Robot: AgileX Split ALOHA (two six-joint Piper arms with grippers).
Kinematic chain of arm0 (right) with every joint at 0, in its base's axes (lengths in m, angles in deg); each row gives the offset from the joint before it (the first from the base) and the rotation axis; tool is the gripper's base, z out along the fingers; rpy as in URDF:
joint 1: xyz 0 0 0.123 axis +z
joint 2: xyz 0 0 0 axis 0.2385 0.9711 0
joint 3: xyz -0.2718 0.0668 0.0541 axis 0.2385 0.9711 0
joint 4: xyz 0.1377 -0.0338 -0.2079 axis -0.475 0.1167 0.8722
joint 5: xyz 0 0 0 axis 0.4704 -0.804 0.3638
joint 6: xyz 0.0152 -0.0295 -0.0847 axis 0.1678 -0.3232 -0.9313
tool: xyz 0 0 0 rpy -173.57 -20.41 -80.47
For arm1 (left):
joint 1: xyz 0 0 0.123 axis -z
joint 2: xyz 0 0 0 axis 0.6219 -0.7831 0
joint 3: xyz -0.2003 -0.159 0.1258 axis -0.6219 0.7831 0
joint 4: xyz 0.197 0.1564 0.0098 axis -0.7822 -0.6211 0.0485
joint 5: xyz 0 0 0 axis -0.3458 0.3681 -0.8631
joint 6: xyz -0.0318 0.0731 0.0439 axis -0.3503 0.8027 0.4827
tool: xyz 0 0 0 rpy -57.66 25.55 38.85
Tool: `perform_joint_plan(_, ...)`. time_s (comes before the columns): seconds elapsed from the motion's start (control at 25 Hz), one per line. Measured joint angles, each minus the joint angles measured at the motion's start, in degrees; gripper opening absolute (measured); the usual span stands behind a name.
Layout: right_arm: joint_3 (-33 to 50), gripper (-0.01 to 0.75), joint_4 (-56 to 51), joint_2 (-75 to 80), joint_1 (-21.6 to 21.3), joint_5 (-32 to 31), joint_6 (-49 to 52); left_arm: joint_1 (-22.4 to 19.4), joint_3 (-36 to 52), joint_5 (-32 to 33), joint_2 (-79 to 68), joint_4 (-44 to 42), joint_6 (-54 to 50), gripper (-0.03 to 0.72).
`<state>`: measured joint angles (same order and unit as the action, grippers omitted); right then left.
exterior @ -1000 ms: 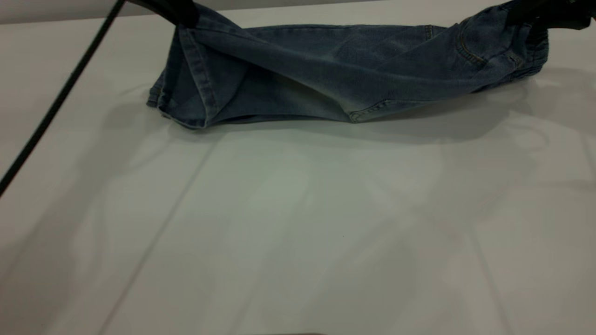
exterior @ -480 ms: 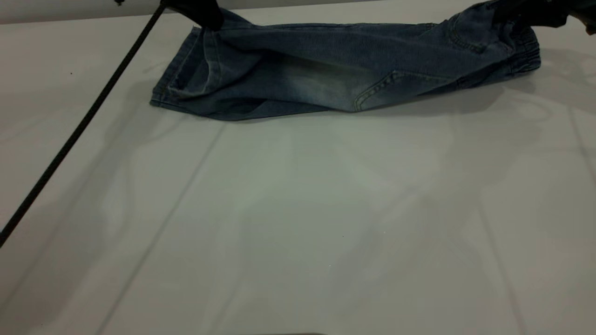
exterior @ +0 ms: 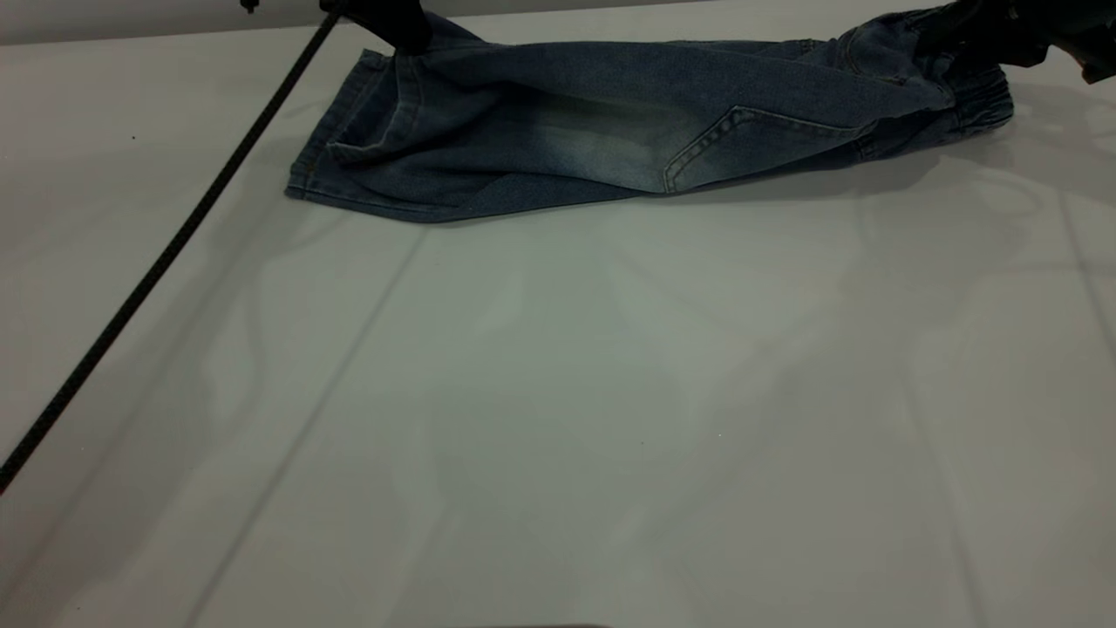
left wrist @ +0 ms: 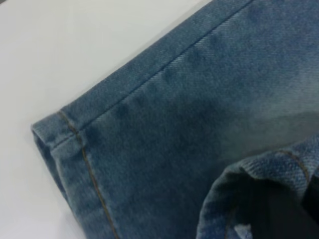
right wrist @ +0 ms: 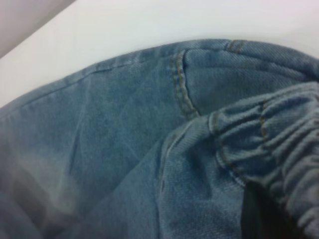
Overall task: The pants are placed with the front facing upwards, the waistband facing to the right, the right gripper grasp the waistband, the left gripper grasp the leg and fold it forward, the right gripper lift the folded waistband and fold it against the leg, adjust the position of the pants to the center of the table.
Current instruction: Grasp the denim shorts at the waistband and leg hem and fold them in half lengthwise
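1. The table (exterior: 558, 419) is big and white, with lots of open room in front of the pants.
2. The pants (exterior: 610, 139) lie folded long near the table's far edge.
3. My left gripper (exterior: 397, 22) pinches the leg hem at the pants' left end.
4. My right gripper (exterior: 976, 26) holds the waistband (exterior: 981, 92) at the pants' right end, lifted a little.
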<state>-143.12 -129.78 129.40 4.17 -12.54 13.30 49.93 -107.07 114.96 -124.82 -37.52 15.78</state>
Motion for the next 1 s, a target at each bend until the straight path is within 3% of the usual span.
perform_joint_plan(0.12,0.0,0.072,0.0,0.0,0.0,0.3,-0.1,0.0,0.0,-1.7,-0.2,-1.4,0.2,0.052)
perform_joint_plan(0.24,-0.1,0.156,0.0,0.0,0.0,0.4,-0.5,0.0,0.0,-2.5,-0.2,-1.9,0.3,0.055)
perform_joint_plan(0.36,-0.2,0.320,-0.1,0.0,0.0,-0.1,-0.6,0.0,0.0,-2.6,-0.2,-2.0,0.4,0.057)
perform_joint_plan(0.48,-0.7,0.533,0.0,0.0,0.0,-2.0,-0.7,0.0,0.0,-2.8,-0.2,-2.1,0.7,0.068)
perform_joint_plan(0.6,-1.5,0.661,0.4,-0.1,0.0,-3.8,-0.5,0.0,0.0,-3.6,-0.2,-2.1,2.2,0.107)
perform_joint_plan(0.72,-1.5,0.676,2.7,-1.2,-0.1,-4.6,0.6,0.0,-0.1,-4.7,-0.2,-2.1,3.1,0.199)
perform_joint_plan(1.0,-1.5,0.662,12.0,-3.5,-3.0,-10.5,7.7,0.0,-1.1,-6.1,-0.2,-3.6,3.4,0.493)
